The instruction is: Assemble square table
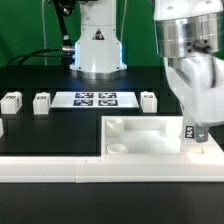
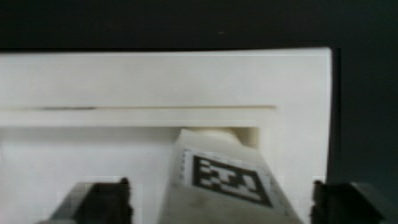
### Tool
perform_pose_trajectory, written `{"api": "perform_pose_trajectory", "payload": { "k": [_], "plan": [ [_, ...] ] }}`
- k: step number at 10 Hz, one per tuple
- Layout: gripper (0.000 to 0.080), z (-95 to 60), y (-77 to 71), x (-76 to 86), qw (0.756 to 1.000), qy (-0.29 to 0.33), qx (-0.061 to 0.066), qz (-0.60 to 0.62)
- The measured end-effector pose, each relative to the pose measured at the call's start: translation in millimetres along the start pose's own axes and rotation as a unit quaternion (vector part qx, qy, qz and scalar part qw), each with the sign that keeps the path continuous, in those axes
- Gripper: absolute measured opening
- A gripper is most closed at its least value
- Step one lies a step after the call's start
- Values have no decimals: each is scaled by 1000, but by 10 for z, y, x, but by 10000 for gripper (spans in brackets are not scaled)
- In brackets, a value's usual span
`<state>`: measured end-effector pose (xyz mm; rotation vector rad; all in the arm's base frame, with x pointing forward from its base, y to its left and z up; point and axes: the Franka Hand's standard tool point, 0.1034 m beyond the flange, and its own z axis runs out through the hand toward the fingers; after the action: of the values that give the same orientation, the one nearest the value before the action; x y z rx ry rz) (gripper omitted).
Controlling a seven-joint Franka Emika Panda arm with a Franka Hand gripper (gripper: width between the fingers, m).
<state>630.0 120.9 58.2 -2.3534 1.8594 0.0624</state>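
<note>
The square table top [image 1: 150,135], a white tray with corner sockets, lies at the front right. A white leg block with a black-white tag [image 1: 190,130] stands tilted at its right corner. My gripper [image 1: 197,134] is around this leg. In the wrist view the tagged leg [image 2: 228,175] rises between my dark fingers [image 2: 98,200], with a narrow gap on each side, so the jaws are open and not pressing on it. The table top's rim [image 2: 160,85] fills the wrist view behind the leg. Three more leg blocks [image 1: 11,101], [image 1: 41,101], [image 1: 149,99] stand in a row behind.
The marker board [image 1: 95,99] lies flat between the loose legs, in front of the robot base [image 1: 97,45]. A long white border rail [image 1: 60,170] runs along the front edge and touches the table top's near side.
</note>
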Motion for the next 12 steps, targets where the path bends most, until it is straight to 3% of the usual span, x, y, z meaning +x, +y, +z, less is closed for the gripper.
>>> {"api": "perform_pose_trajectory", "payload": {
  "k": [1, 5, 6, 7, 10, 12],
  "plan": [
    [619, 2, 0, -7, 996, -2, 0, -88],
    [648, 6, 6, 16, 978, 3, -3, -207],
    [649, 0, -12, 5, 944, 20, -10, -330],
    [649, -16, -59, -15, 917, 28, -4, -398],
    [620, -9, -53, 6, 926, 29, -4, -377],
    [284, 8, -17, 33, 949, 27, -7, -314]
  ]
}}
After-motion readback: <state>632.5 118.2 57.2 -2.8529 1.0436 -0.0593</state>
